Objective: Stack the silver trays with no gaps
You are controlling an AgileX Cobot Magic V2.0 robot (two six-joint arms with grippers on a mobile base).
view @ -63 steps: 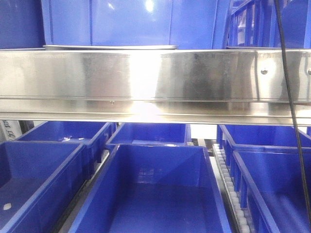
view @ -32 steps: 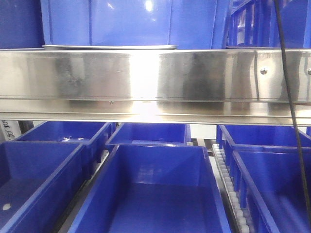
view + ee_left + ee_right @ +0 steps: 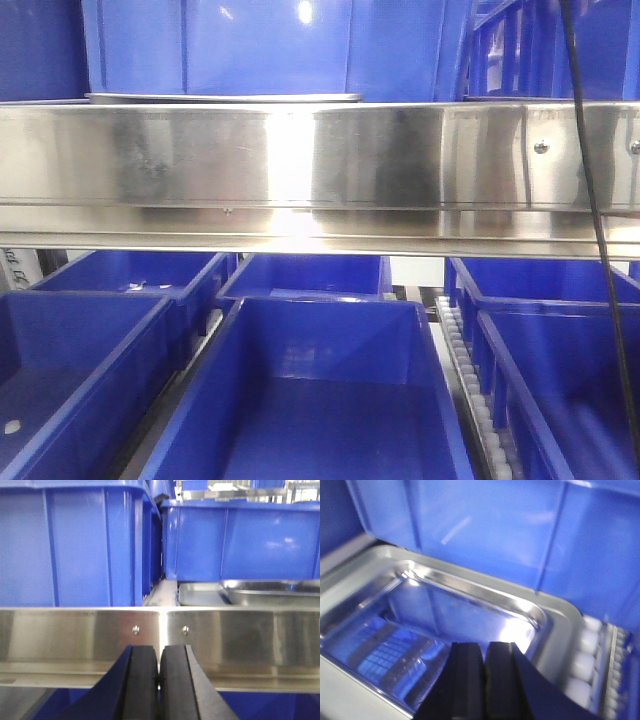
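The left end effector has its two black fingers pressed together with only a thin seam between them, holding nothing. It sits in front of the long flat brushed-steel shelf rail, near the two screws at the rail's joint. Beyond the rail, on the shelf to the right, lie the shiny rectangular stainless-steel trays: a shallow one with a flat rim and, overlapping it on its right side, a second one with a rounded rolled rim that stands higher. Tall blue plastic bins stand behind and to the left of them.

The right end effector is likewise closed and empty, its dark fingers touching. It hangs over the near edge of a shiny silver tray with rounded corners, which seems to rest inside another tray's wider rim; the view is blurred, so how they nest is unclear. A blue bin wall rises directly behind.

In the front view, a thin silver tray edge shows just above the rail on the upper shelf, under a blue bin. Open blue bins fill the level below.
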